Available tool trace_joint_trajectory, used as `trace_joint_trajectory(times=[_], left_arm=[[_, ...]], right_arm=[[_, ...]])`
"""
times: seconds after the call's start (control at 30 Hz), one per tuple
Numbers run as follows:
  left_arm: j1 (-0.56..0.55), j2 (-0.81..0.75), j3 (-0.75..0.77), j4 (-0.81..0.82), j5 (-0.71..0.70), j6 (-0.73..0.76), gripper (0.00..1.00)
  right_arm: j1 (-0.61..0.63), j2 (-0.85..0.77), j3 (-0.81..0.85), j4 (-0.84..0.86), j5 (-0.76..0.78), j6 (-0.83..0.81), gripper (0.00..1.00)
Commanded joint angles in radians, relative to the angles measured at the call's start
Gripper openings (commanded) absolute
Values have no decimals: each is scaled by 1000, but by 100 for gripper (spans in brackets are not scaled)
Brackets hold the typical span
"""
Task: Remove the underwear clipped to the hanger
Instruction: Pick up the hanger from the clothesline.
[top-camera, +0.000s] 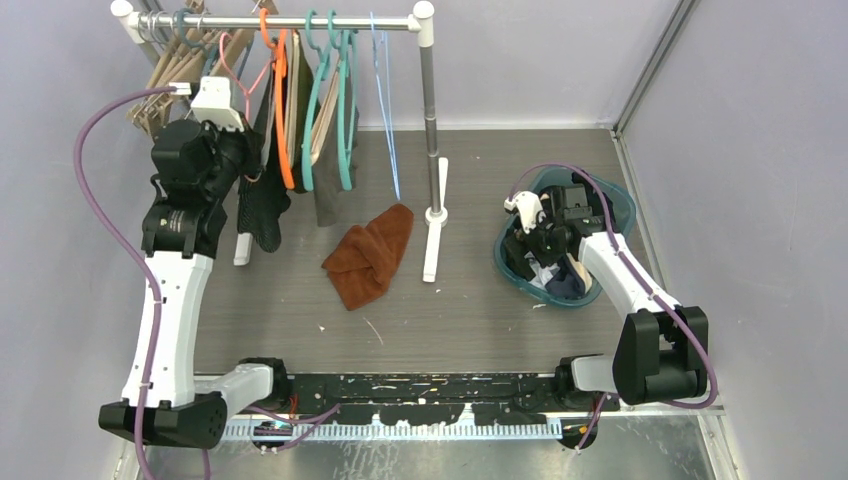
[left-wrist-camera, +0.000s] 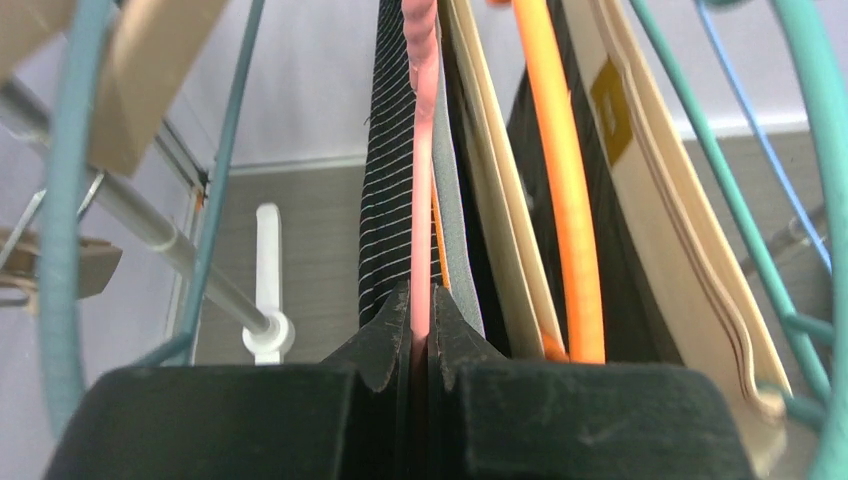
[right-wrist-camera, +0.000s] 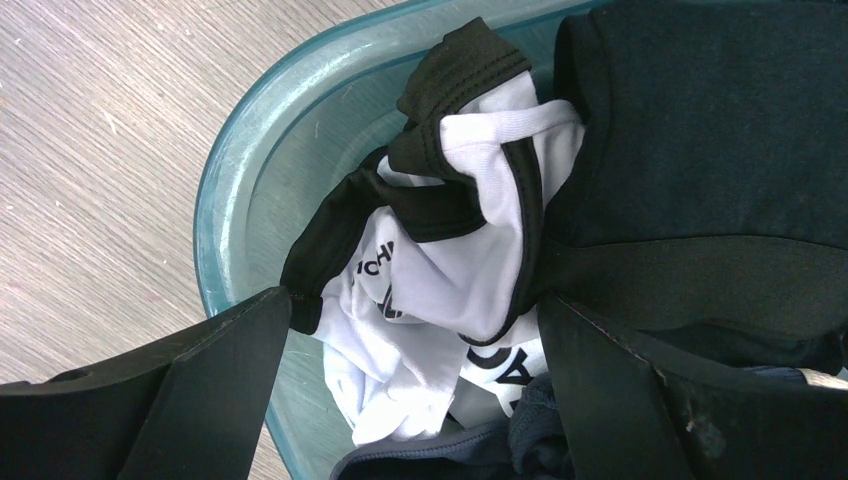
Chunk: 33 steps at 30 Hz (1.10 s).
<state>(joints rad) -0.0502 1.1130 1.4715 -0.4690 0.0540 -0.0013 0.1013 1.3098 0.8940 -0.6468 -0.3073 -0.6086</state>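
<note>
**Currently: left tool clamped on a hanger, right tool open over the basin**

Your left tool (left-wrist-camera: 420, 320) is up at the white-and-grey clothes rail (top-camera: 300, 20). Its 2 black fingers are pinched tight on the thin coral-pink wire hanger (left-wrist-camera: 420, 150), which runs straight up from between them. Just left of that hanger, touching it, hangs the dark underwear with fine pale stripes (left-wrist-camera: 385, 200). From above, you see it drooping below the rail beside the tool. A thick orange plastic hanger (left-wrist-camera: 560, 200) and some cream wooden ones sit to the right.

Your right tool (right-wrist-camera: 412, 300) hangs over the round teal plastic basin (right-wrist-camera: 230, 200) at the bench's right side, jaws spread wide and gripping nothing. Inside the basin lie white underwear with black trim (right-wrist-camera: 450, 260) and dark navy underwear (right-wrist-camera: 700, 130). A crumpled rust-brown cloth (top-camera: 370, 255) lies on the grey wood-grain bench (top-camera: 480, 300) between rail and basin.
</note>
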Motion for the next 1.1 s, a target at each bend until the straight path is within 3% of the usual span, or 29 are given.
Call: trace_joint_trajectory(times=[0.0, 0.23, 0.8, 1.07], left_arm=[[6, -64, -17, 15, 22, 22, 0], [6, -156, -55, -97, 33, 85, 0], [6, -419, -56, -695, -93, 432, 0], [6, -438, -57, -911, 66, 603, 0]], right_arm=[[11, 5, 36, -30, -23, -2, 100], [12, -43, 40, -13, -34, 8, 100], [12, -187, 66, 53, -70, 53, 100], [11, -211, 144, 55, -86, 113, 100]])
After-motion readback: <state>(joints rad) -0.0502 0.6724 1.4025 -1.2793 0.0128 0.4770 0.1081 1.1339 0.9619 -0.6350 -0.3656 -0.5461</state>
